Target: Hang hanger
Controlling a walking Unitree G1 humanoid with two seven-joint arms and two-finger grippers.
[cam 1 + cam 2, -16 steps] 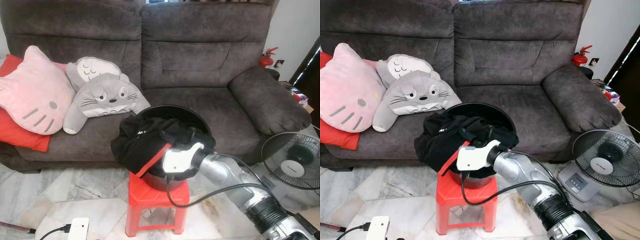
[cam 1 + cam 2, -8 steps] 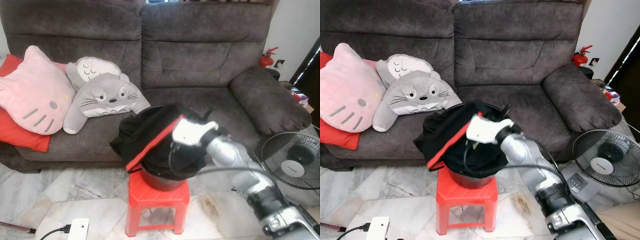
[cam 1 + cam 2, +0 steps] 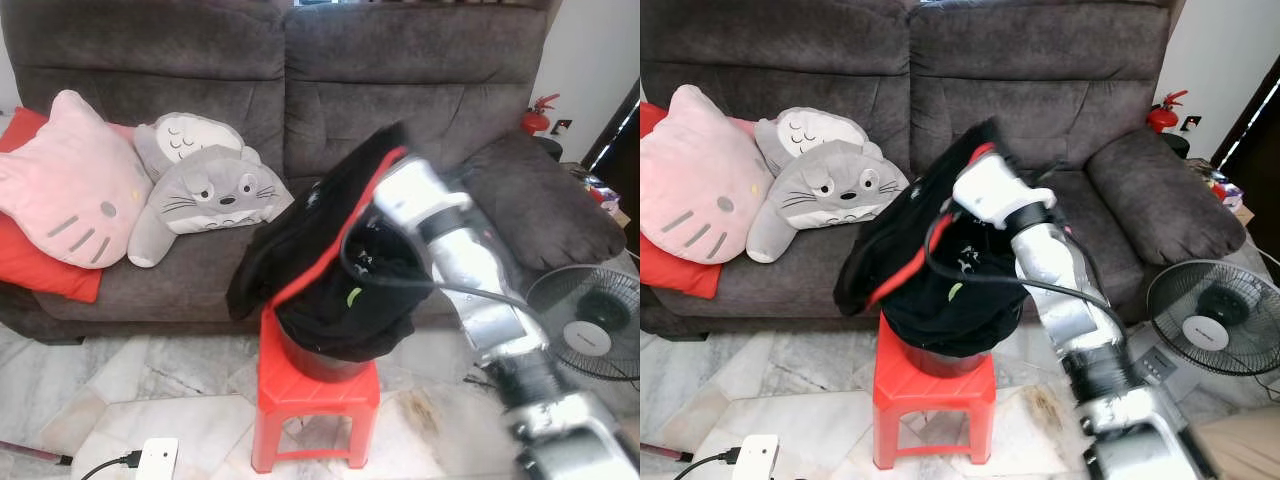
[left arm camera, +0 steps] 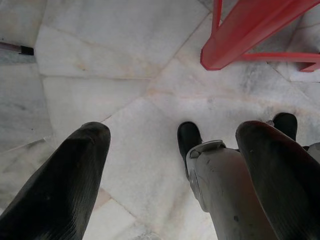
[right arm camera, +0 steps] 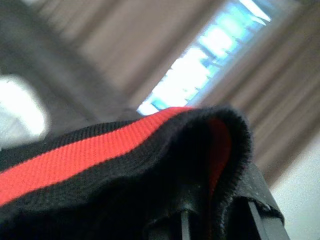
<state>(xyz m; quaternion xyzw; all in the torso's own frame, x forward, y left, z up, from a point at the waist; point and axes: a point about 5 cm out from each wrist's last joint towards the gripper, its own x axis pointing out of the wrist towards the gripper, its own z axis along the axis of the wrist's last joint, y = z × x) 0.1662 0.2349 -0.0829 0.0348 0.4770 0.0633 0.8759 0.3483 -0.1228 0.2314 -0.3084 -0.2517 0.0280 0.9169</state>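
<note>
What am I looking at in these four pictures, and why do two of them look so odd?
This is a humanoid robot with two silver arms, each ending in two long black fingers. The two wide pictures come from a stereo camera on its head, looking forward and down. They show a grey sofa with a pink cushion and grey plush toys, a red stool carrying a black bucket, and a fan.

The right gripper holds up a black garment with red trim, part of it draped over the bucket. Its wrist camera looks along the fingers, so the cloth fills the foreground.

The left gripper hangs idle, fingers apart, facing the marble floor.
</note>
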